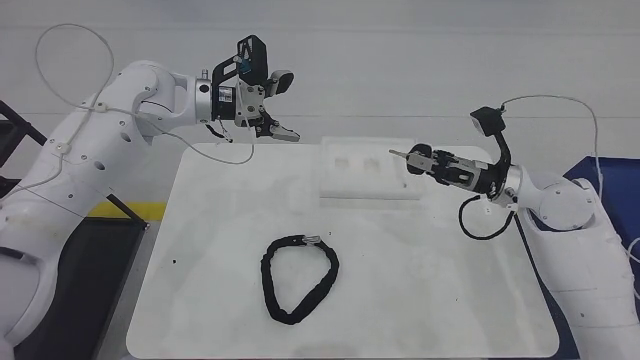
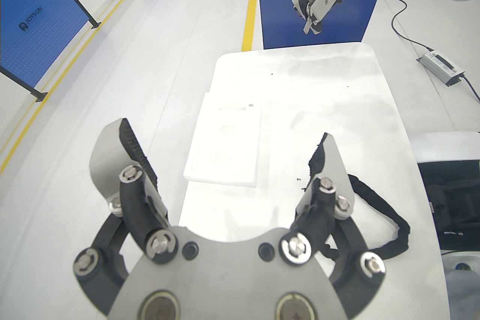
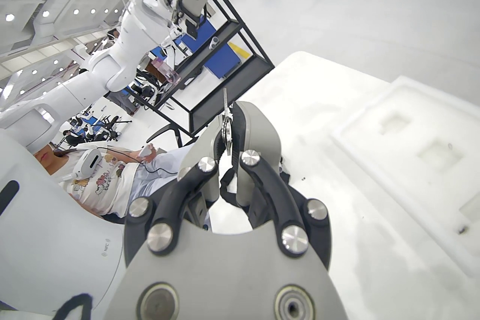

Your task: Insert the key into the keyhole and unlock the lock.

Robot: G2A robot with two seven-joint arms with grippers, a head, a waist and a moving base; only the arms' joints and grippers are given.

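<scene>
The right tool [image 1: 408, 155] is clamped on a small silver metal key [image 3: 225, 104], held in the air near the right end of a white foam tray with square recesses [image 1: 370, 185] at the far side of the white table [image 1: 420, 280]. The left tool [image 1: 285, 132] hangs by the table's far left corner, its fingers spread apart. A black fabric-sleeved chain lock [image 1: 267, 282] lies in a loop on the table's near middle, well apart from both tools.

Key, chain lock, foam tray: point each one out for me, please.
key [image 3: 225, 102], right wrist view, on the bare blade near its tip.
chain lock [image 1: 267, 282], top view, on the loop's black sleeve.
foam tray [image 1: 370, 188], top view, on its bare near rim.
</scene>
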